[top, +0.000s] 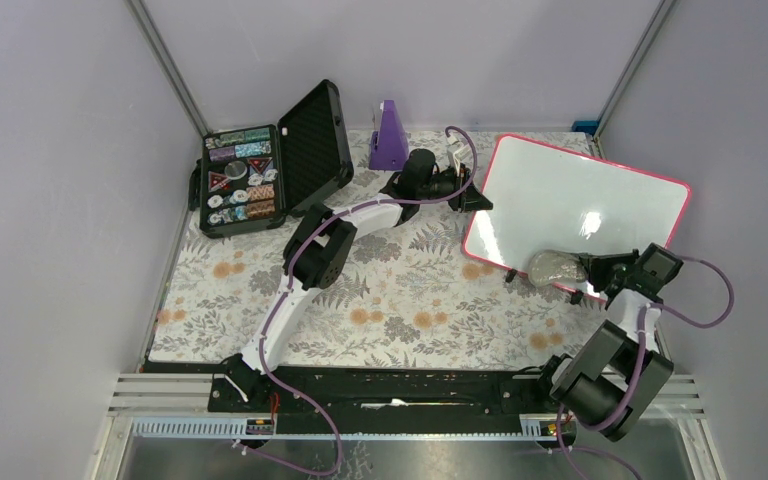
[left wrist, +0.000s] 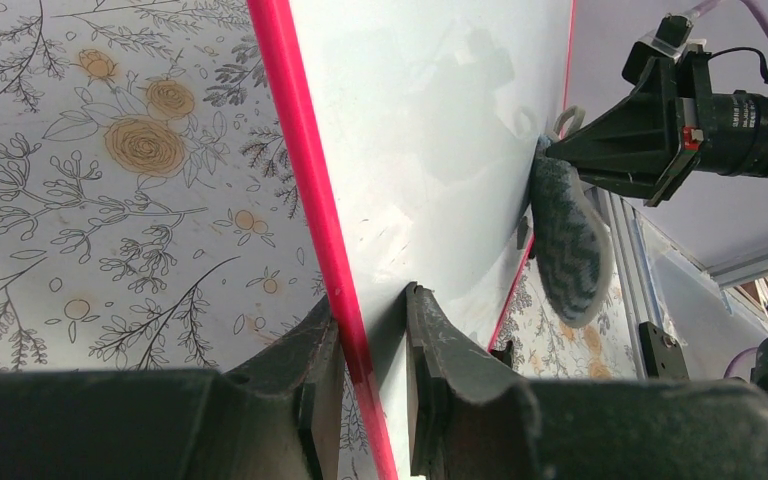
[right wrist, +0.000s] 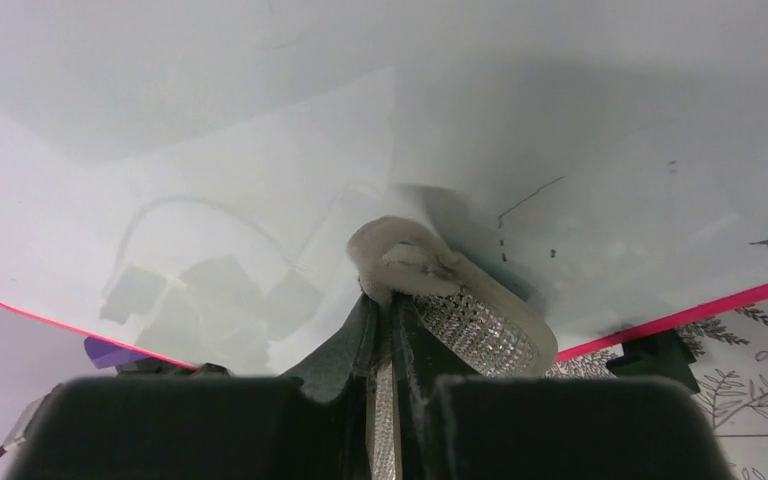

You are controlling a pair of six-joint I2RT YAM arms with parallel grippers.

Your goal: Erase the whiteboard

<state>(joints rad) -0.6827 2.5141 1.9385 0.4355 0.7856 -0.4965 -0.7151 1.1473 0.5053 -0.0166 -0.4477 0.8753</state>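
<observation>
Table point(top: 400, 300): left jaws pinch whiteboard point(top: 580, 205) edge, right jaws grip sponge point(top: 557, 267)

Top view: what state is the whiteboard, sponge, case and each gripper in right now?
whiteboard: held by its frame, nearly clean, a few small marks.
sponge: pinched, against the whiteboard.
case: open, lid up.
left gripper: shut on the whiteboard's frame.
right gripper: shut on the sponge.

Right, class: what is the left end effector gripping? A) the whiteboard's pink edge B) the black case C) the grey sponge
A: the left end effector is closed on the pink frame of the whiteboard; the sponge is in the right end effector.
</observation>
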